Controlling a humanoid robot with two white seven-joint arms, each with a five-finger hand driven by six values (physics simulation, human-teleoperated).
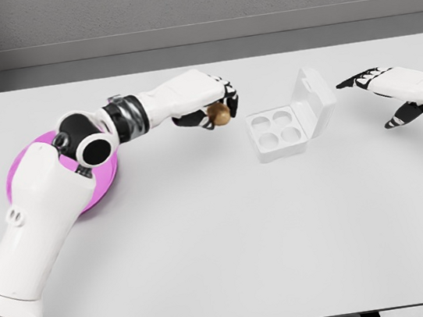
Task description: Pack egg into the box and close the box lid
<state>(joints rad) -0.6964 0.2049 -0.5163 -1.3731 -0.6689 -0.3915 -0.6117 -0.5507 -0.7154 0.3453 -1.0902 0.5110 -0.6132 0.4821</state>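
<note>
Egg nears open box

Small brown egg (221, 114) rides in the curled fingers of the robot's left hand (206, 112), above the white table (223, 243) and just left of the white four-cup plastic box (277, 135), whose hinged lid (312, 102) stands open. The right hand (382, 95), fingers spread and empty, waits beyond the lid. A round pink plate (103, 181) lies under the left arm.

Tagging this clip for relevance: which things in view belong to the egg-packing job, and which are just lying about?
Part of the job:
- small brown egg, held in the left hand
- white four-cup egg box, its lid open
- right hand, open beside the box

Just lying about:
- round pink plate, partly behind the left arm
- white table
</note>
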